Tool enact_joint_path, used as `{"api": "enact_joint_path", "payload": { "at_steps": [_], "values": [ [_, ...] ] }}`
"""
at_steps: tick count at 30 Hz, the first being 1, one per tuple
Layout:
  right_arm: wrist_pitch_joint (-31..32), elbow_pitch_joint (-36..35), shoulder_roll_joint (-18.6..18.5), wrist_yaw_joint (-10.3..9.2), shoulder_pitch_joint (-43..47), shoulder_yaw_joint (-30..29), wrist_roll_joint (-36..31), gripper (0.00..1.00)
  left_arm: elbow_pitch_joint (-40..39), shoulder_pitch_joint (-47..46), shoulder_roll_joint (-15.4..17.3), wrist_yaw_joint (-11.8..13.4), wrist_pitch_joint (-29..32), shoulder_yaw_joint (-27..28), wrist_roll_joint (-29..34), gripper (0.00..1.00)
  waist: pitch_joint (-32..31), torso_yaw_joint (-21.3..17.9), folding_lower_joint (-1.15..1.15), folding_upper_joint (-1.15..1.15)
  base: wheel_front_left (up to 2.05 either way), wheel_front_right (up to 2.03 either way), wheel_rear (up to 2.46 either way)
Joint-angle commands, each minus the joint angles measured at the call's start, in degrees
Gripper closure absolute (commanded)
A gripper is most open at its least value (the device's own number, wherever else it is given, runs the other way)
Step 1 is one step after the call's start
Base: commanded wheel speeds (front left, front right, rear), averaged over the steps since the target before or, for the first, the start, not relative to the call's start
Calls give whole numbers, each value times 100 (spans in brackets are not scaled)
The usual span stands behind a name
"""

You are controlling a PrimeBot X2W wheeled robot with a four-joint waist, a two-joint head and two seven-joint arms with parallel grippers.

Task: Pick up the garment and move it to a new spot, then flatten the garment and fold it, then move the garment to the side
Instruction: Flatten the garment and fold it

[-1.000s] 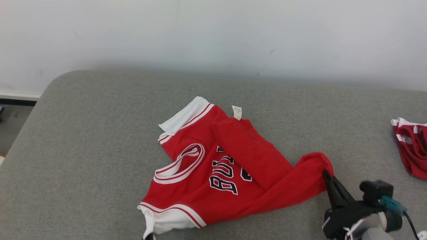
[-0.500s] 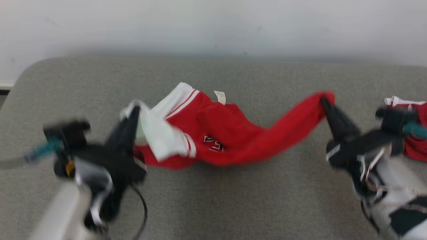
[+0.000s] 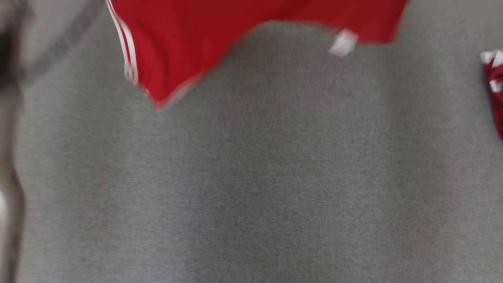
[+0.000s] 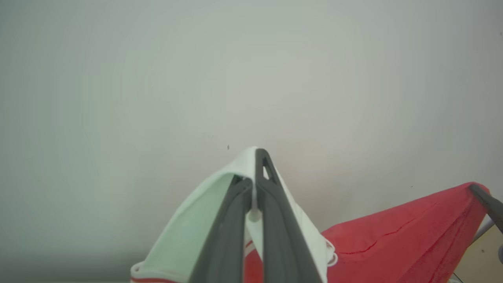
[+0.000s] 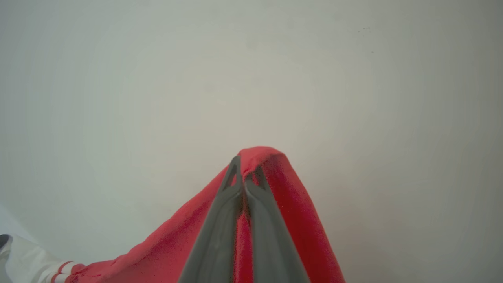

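The garment (image 3: 177, 39) hangs blurred along the top of the head view, lifted off the grey cushion (image 3: 255, 177), with a white label (image 3: 343, 42) dangling from its lower edge. My left gripper (image 4: 251, 169) is shut on the garment's white sleeve (image 4: 188, 232), held up in front of a pale wall. The red body (image 4: 404, 236) stretches off to the right, where a dark finger of the other gripper (image 4: 487, 202) pinches it. My right gripper (image 5: 245, 167) is shut on a fold of the red cloth (image 5: 298, 220), also raised against the wall.
A smaller red garment with white trim (image 3: 494, 90) lies at the cushion's right edge. A blurred dark and pale shape (image 3: 8, 157) runs down the left border of the head view. Wide grey cushion lies beneath the hanging cloth.
Both grippers have raised the garment off the cushion and spread it between them. The head view has tilted down, so the grippers have left it and the picture is blurred.
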Motion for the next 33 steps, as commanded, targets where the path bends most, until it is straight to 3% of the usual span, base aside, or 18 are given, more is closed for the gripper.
{"api": "enact_joint_path", "payload": {
  "at_steps": [1, 9, 18, 27, 33],
  "values": [
    [-24, 202, 33, 7, -281, -81, -7, 100, 163, -353, -42, 31, -73, 56, 38, 100, 733, -223, -3, -1, 0, 0, 0],
    [-229, 1581, 240, 7, -2217, -246, -384, 100, 1608, -2691, -317, -94, -644, -33, 390, 100, 1202, -395, -3, -1, 0, 0, 0],
    [-581, 2371, 268, 7, -3352, -161, -726, 100, 2791, -4076, -634, -304, -1263, -254, 659, 100, 1496, -462, -3, -1, 0, 0, 0],
    [-670, 2520, 340, 7, -3420, 8, -658, 100, 3573, -4426, -806, -600, -1799, -288, 616, 100, 1599, -409, -3, -1, 0, 0, 0],
    [-682, 2074, 295, 7, -2751, 235, -399, 100, 3796, -3808, -860, -923, -2191, -162, 351, 100, 1321, -275, -3, -1, 0, 0, 0]
  ]
}}
